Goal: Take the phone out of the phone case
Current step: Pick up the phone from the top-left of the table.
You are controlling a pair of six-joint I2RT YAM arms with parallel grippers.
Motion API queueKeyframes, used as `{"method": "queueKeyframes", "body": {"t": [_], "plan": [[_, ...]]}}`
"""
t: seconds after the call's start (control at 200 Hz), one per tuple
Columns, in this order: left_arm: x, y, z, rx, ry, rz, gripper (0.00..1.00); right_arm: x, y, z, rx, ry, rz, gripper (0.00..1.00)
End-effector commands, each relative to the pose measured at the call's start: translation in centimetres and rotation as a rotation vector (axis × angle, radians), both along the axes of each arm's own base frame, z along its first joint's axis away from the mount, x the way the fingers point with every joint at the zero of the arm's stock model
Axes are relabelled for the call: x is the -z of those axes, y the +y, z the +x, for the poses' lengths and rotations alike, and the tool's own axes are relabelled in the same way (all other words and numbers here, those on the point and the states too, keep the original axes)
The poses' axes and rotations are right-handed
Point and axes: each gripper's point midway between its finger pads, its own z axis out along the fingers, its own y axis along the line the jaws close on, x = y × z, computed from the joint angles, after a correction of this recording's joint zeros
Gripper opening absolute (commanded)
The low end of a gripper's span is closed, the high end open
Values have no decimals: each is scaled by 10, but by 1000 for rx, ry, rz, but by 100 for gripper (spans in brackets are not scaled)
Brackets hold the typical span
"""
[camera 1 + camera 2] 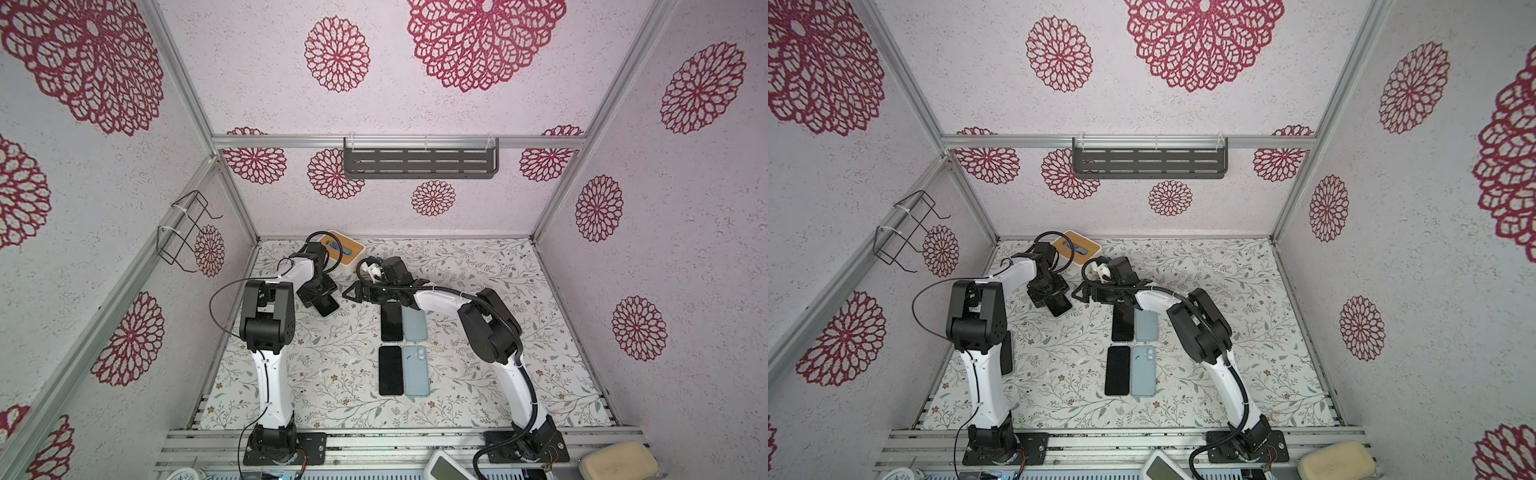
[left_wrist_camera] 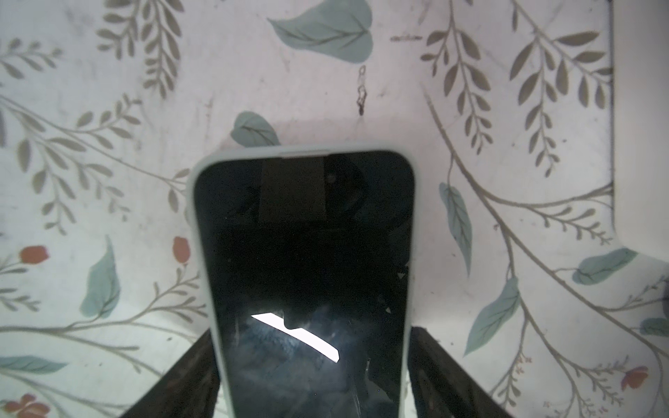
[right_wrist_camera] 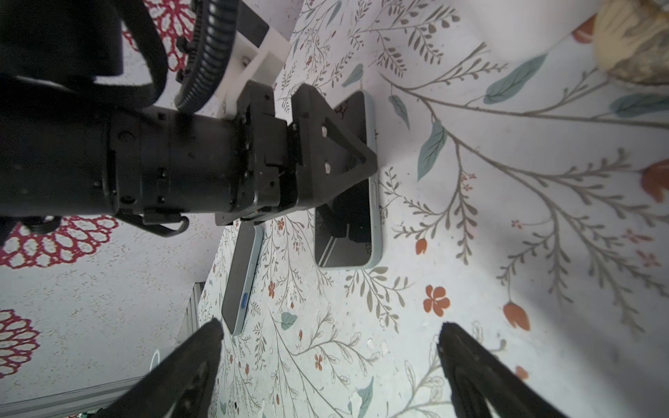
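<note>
The phone is face up, its screen dark and glossy with one bright streak of reflected light, and a pale blue-grey case wraps its rounded edges all the way round. It lies on the mat, which is white with grey twigs, teal leaves and small orange flowers. Around it are the booth's pale walls, printed with big red blooms. A grey shelf hangs on the back wall, and a white box with a wooden lid stands at the mat's far edge. In both top views the phone sits in the far left part of the mat, near that box. The left gripper straddles it, with a finger tight along each long edge of the case and one end of the phone sticking out past the tips; whether they squeeze, I cannot tell. The right gripper hovers close by, fingers spread wide, nothing between them but mat
</note>
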Motion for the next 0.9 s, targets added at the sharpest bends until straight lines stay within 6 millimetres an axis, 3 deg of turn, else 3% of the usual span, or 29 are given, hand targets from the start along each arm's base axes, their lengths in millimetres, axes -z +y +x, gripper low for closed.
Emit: {"method": "queueKeyframes", "body": {"t": [0.0,0.34,0.661,0.676,0.716,0.771,0.831,0.871,0.896], "plan": [[46,-12,-52,81,208,-4,66,-12,6,8,0,5,52,96],[33,-33,-59,124,106,-174,48,3,7,6,39,67,66,95],[5,-45,-61,146,-8,-343,43,19,17,-4,56,137,67,91],[-7,-45,-59,151,-39,-347,43,20,18,-5,55,141,65,91],[-9,-43,-60,154,-45,-342,43,24,18,-5,60,146,55,90],[-8,-34,-63,140,-26,-306,45,26,17,-4,69,147,46,89],[-8,-24,-65,125,-7,-256,55,26,16,-4,69,139,38,89],[-13,-23,-64,124,-21,-242,64,25,15,-4,70,129,29,89],[-16,-23,-64,118,-28,-227,75,25,15,-4,69,121,23,89]]}}
